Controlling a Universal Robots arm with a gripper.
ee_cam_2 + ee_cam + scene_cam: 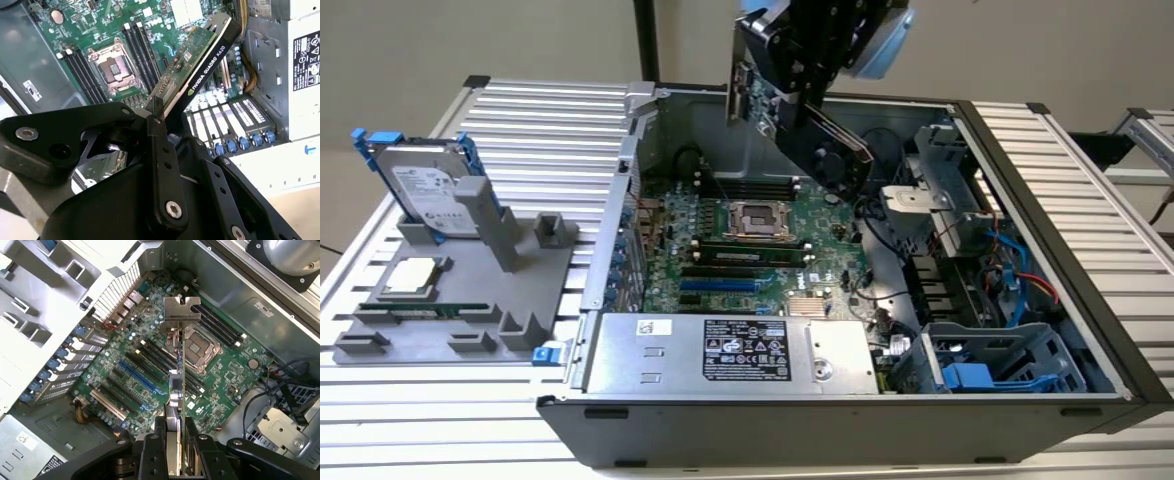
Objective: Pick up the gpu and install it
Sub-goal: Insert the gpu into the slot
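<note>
The gpu hangs tilted above the open computer case, over the back part of the motherboard. My gripper is shut on it from above. In the second wrist view the gpu shows its green board on one face and a black cover on the other, with my gripper clamped on its near end. In the first wrist view the gpu appears edge-on, its silver end bracket farthest from my gripper. It hovers over the expansion slots and the empty processor socket, touching neither.
A silver power supply fills the case's near side, and a drive cage with blue parts sits at the exterior view's right. Outside the case, at the exterior view's left, a grey fixture holds a hard drive with blue rails.
</note>
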